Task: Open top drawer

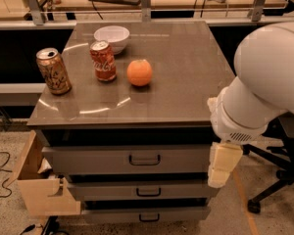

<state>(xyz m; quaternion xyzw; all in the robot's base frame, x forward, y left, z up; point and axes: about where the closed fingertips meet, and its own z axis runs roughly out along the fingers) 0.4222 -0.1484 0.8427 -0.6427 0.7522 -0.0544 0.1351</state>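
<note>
Claw of my arm hangs pointing down at the right end of the top drawer; it is open. Top drawer sits just beneath the table, its dark handle centred, left of my claw.

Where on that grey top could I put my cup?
The tabletop is bare right of the orange and along the front edge. Crowded back left: bowl, red can, gold can. The gripper hangs beside the top drawer, at its right end.
</note>
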